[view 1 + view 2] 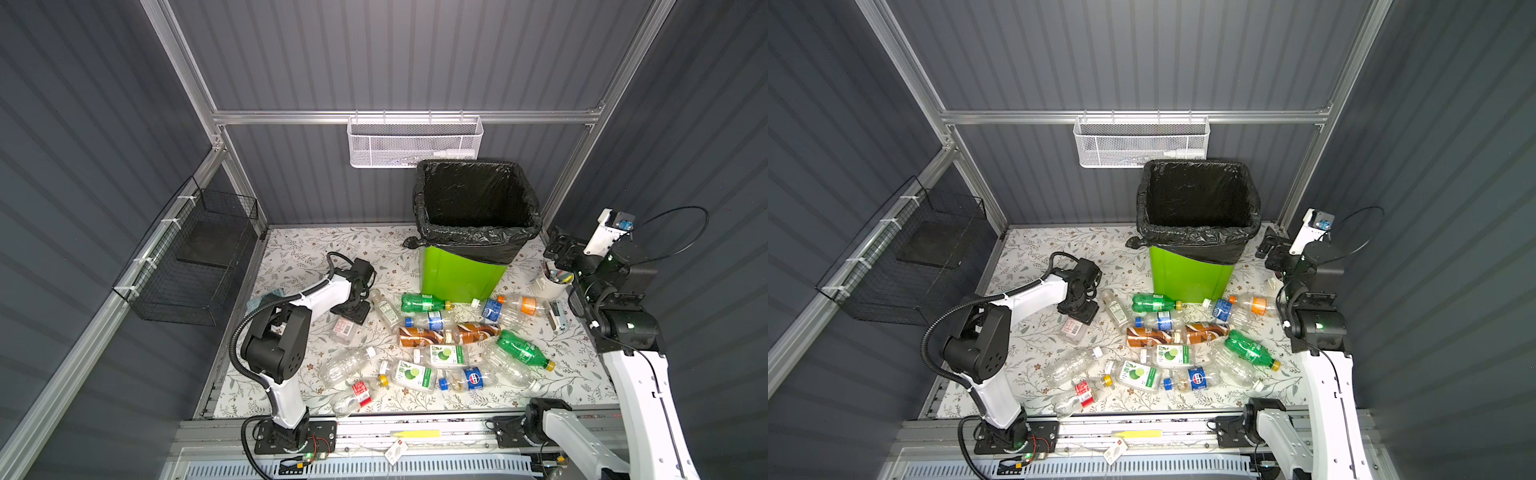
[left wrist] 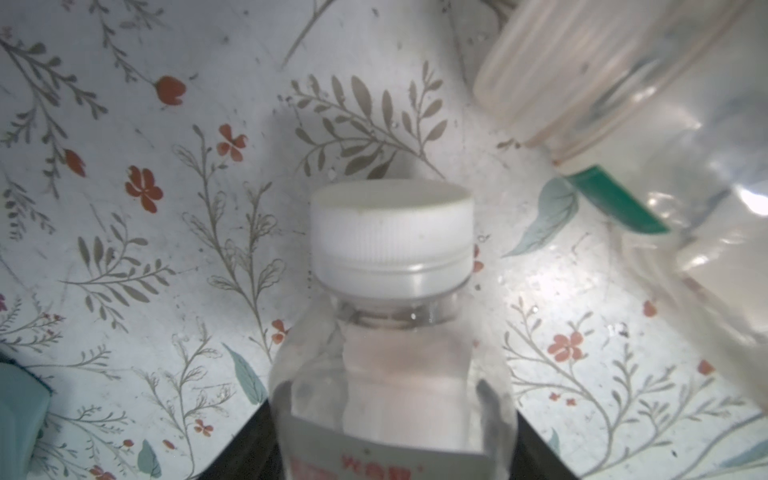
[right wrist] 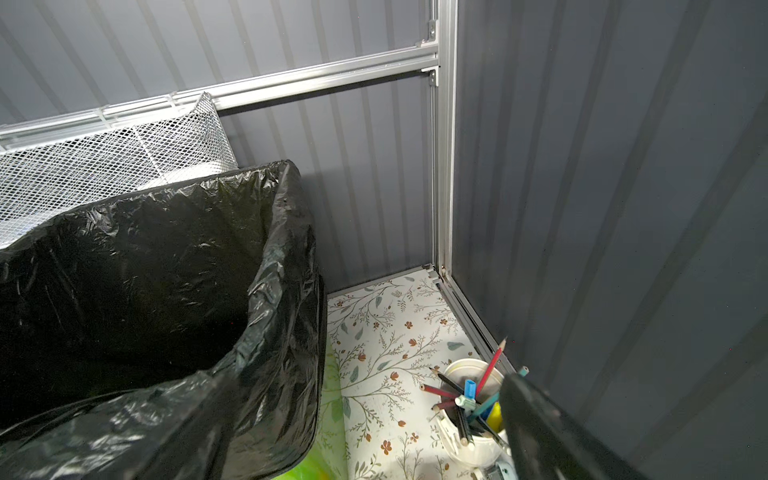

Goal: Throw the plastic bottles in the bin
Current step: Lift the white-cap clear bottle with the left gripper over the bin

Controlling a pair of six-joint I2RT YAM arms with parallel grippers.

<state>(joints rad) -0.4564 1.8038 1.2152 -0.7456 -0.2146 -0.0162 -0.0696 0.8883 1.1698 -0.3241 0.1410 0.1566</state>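
Left wrist view: white-capped clear bottle (image 2: pixel 390 374) lies on floral surface (image 2: pixel 166 291), left tool (image 1: pixel 353 314) jaws pressed against both sides of its body, below the shoulder. Looks empty, so probably light, thin-walled, slick, easy to dent; mid-body over the label seems the best hold. Other plastic bottles (image 1: pixel 440 355) scattered beyond, mid-surface. Green bin (image 1: pixel 457 274) stands at back. Right tool (image 1: pixel 557 253) spread wide, empty, by cup of pencils (image 1: pixel 548 284).
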